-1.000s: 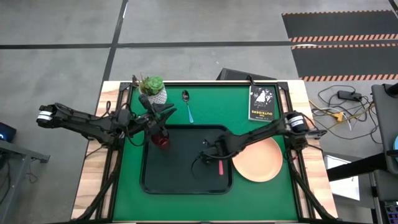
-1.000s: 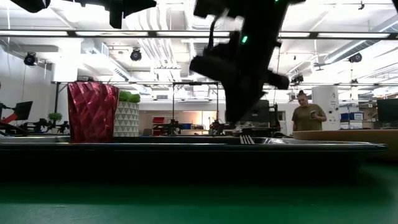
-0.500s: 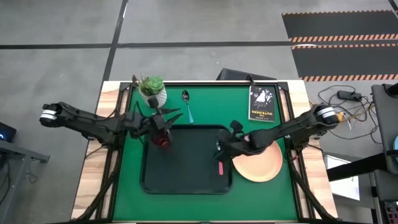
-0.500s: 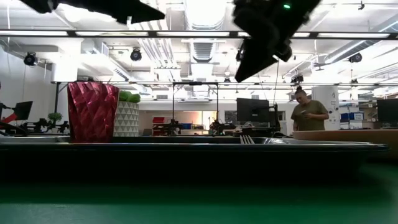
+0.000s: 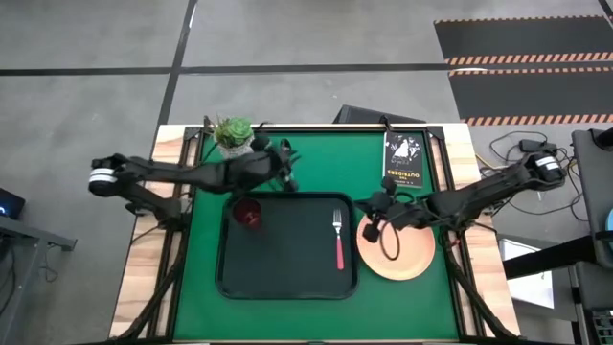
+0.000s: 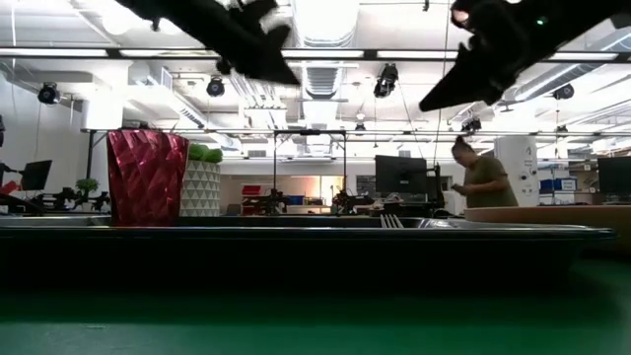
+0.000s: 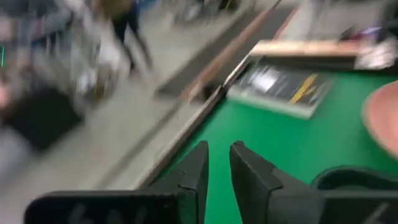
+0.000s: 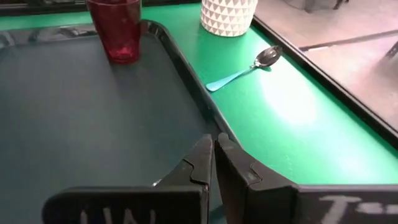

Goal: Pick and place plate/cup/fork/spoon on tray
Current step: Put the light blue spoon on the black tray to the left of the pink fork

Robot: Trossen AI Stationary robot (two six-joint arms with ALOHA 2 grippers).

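Fork (image 5: 337,240) now lying free on the tray (image 5: 287,273) toward 3 o'clock, let go within the last second; cup (image 5: 248,214) standing at the tray's 10 o'clock corner. Right gripper (image 5: 380,213) pulled back over the plate (image 5: 400,251), fingers clenched on nothing. Left gripper (image 5: 284,163) swung off the cup toward the spoon (image 8: 244,68) on the desk at 12 o'clock, fingers nearly closed, empty. Spoon and plate left to place

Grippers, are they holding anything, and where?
Nothing. The left gripper and the right gripper are both shut and empty; the cup and fork sit on the tray.
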